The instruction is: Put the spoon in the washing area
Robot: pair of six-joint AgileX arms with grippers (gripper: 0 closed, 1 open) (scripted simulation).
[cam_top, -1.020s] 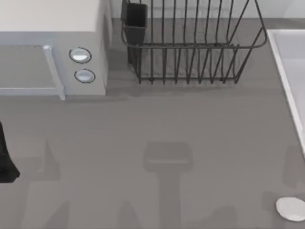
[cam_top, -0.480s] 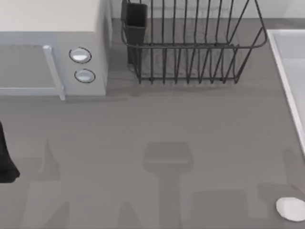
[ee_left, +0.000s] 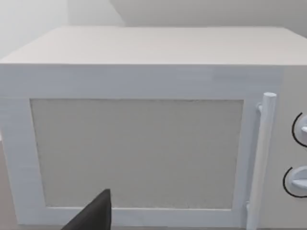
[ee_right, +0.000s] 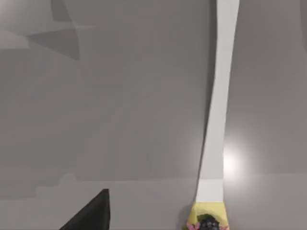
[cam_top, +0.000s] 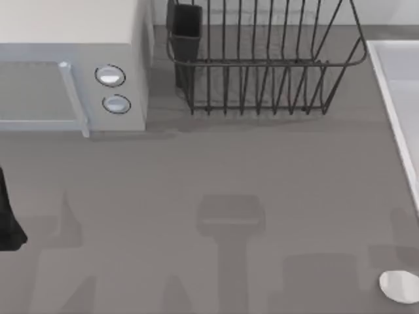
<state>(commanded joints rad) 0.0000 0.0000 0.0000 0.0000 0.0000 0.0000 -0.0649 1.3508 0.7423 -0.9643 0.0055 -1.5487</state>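
1. Grey tabletop (cam_top: pixel 216 163), matte. White microwave (cam_top: pixel 65 65) in the upper left of the top view, dark wire dish rack (cam_top: pixel 262 59) at upper centre.
2. Sink (cam_top: pixel 399 98) runs along the right edge of the top view: pale basin, raised white rim.
3. Spoon (cam_top: pixel 399 286) lies flat on the table at the lower right corner of the top view, just below the sink's near end and apart from the rim. Its oval bowl shows there; in the right wrist view the long pale handle (ee_right: pixel 218 96) runs up the frame.
4. Left arm (cam_top: pixel 8 216) is parked at the left edge of the top view; its wrist camera faces the microwave door (ee_left: pixel 136 153). Can't tell how its fingers stand.
5. Right gripper: one dark fingertip (ee_right: pixel 91 213) shows at the bottom of the right wrist view, over the table beside the spoon handle. Can't tell if it's apart or closed; nothing held that I can see.
6. Handling, my read: light, rigid, glossy, so slippery. It lies low on the table, so the fingers must come nearly to the surface.
7. Grasp point: mid-handle, fingers across the narrow width. Avoid the rounded bowl, likely to squirt out.
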